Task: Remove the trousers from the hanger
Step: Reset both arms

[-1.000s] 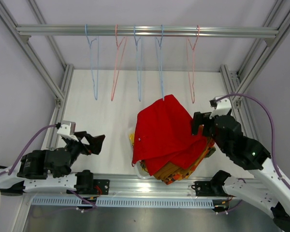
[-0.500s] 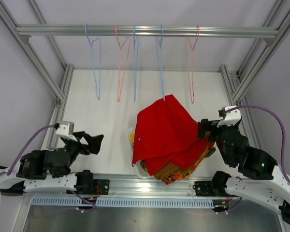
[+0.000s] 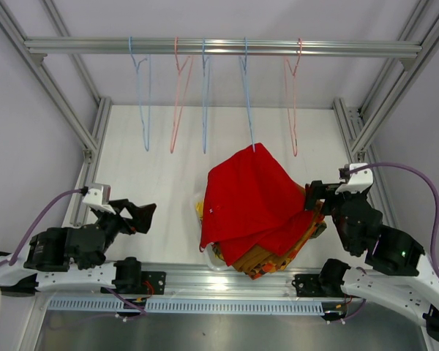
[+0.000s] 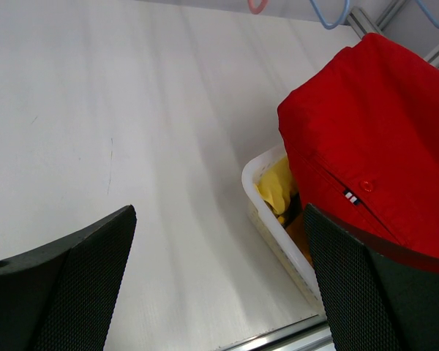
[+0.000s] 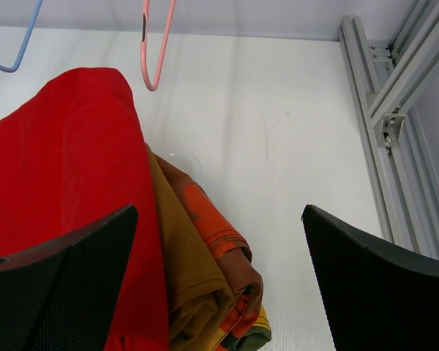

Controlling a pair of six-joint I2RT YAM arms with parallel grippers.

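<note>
Folded red cloth trousers, smooth, draped.

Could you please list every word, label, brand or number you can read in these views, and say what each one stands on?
No readable text, number or brand shows in any view.
The small tab on the red trousers carries only short white stripes, no letters.

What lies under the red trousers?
A brown pair and an orange-red patterned pair stick out on the right; a yellow pair shows inside the white basket. The red trousers cover the rest.
</note>
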